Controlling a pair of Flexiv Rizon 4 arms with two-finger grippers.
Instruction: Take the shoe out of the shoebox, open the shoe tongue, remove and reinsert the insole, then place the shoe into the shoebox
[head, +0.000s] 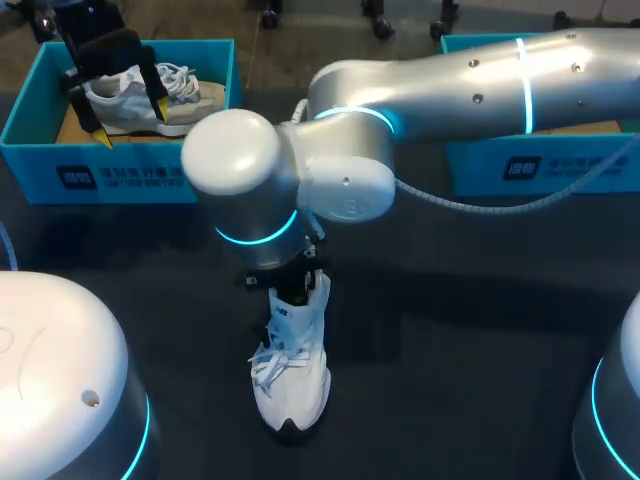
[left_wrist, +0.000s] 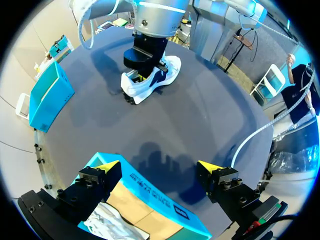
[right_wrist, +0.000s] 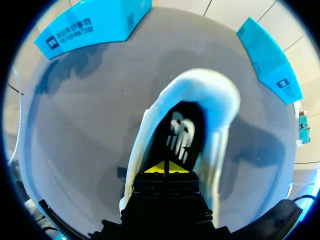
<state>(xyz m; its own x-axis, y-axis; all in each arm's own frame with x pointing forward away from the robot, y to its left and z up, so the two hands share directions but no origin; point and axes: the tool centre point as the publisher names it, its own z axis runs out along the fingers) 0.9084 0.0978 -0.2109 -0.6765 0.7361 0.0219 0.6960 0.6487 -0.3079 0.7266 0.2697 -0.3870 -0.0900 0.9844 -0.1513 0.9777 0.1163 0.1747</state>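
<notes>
— Where is the white shoe (head: 290, 375) found?
— On the table (head: 450, 330), well apart from the shoebox (head: 120, 178); the right gripper (right_wrist: 165, 167) is sunk into its opening, tips pressed together.
— And the left gripper (head: 130, 120)?
— Held spread wide above that shoebox, in which a grey shoe (head: 125, 100) is laid.

1 shoe (head: 290, 372) stands centrally, a 2nd shoe (head: 135, 100) in the far-left shoebox (head: 120, 178).

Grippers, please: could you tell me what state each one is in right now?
Left gripper: open, over the shoebox, holding nothing.
Right gripper: closed, tips inside the white shoe.
</notes>
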